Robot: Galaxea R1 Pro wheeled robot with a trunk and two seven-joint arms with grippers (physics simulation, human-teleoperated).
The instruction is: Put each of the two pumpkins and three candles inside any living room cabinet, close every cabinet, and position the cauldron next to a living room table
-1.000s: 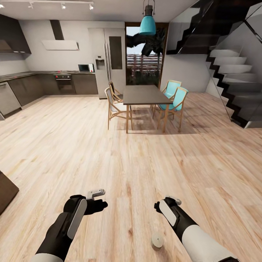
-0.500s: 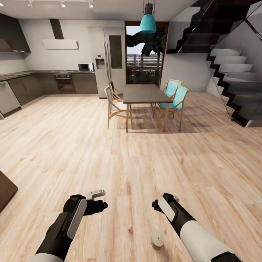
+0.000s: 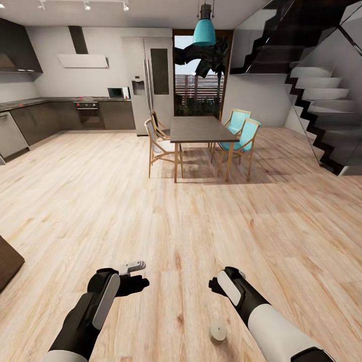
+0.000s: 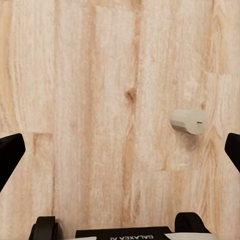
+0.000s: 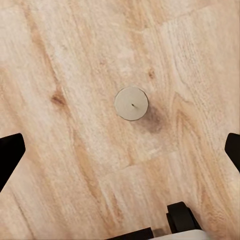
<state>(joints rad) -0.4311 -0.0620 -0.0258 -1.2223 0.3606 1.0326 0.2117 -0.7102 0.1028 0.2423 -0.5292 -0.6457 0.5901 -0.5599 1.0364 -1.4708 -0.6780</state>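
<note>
Shifted slightly left since earlier: right gripper (image 3: 215, 284), jaws wide open above candle (image 5: 131, 103), centred btwn them. Candle upright on floor (image 3: 191, 221). Left gripper (image 3: 138, 275) open too, candle off to right.

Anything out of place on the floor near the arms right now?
Yes: a candle stands upright on the bare wooden floor, just beside the right arm, directly beneath the open right tool. Nothing looks spilled or broken.
</note>
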